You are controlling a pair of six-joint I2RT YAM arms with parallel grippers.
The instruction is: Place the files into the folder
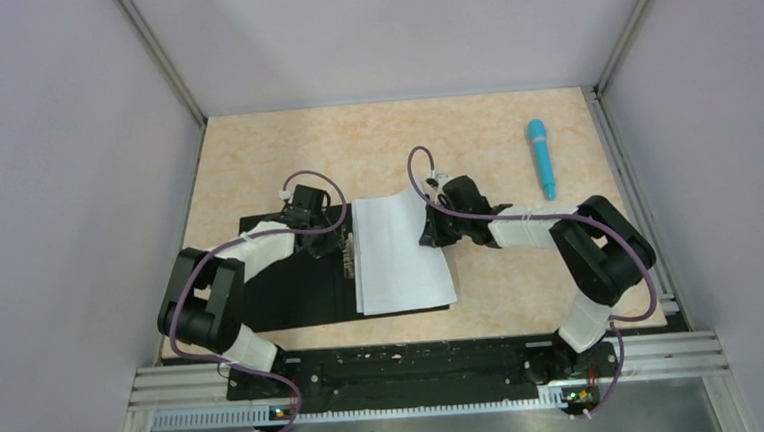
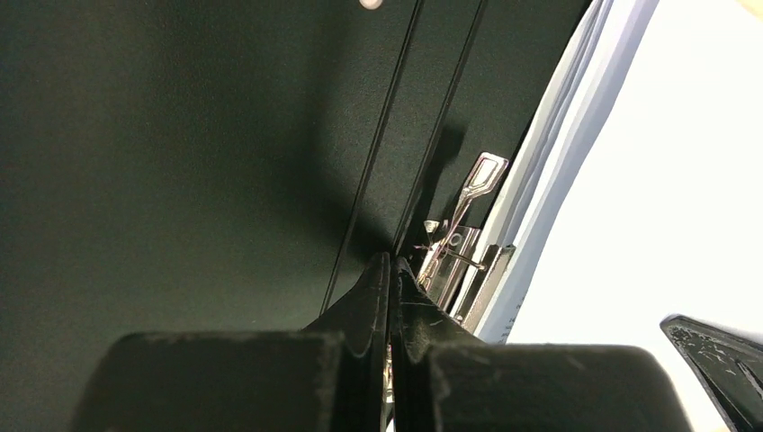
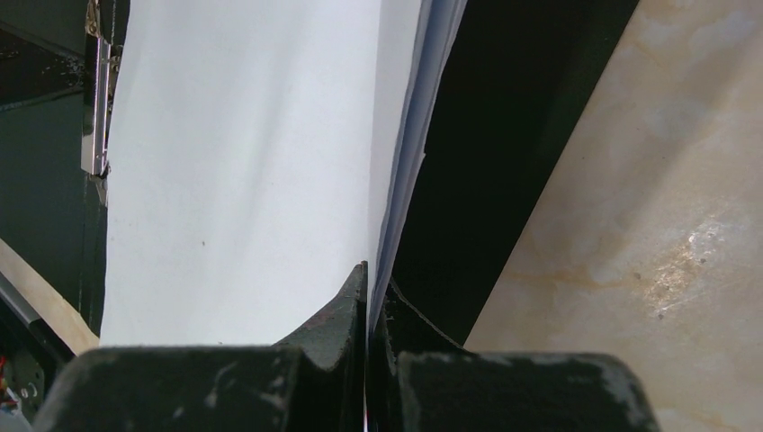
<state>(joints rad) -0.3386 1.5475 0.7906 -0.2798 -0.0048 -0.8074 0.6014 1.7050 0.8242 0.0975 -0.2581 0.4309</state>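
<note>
The folder (image 1: 293,297) lies open on the table with its black inside up. The files (image 1: 398,255), a stack of white sheets, rest on its right half, their right edge lifted. My left gripper (image 1: 327,237) is at the folder's spine, shut, with its tips beside the metal clip (image 2: 461,256). Nothing shows between the fingers of the left gripper (image 2: 393,263). My right gripper (image 1: 431,228) is shut on the right edge of the files (image 3: 243,162). In the right wrist view that edge runs between the fingertips of the right gripper (image 3: 371,277), above the black folder (image 3: 504,135).
A blue pen (image 1: 541,158) lies at the back right of the marbled tabletop (image 1: 523,297). Grey walls enclose the table on three sides. The arm bases stand on a black rail (image 1: 407,365) at the near edge.
</note>
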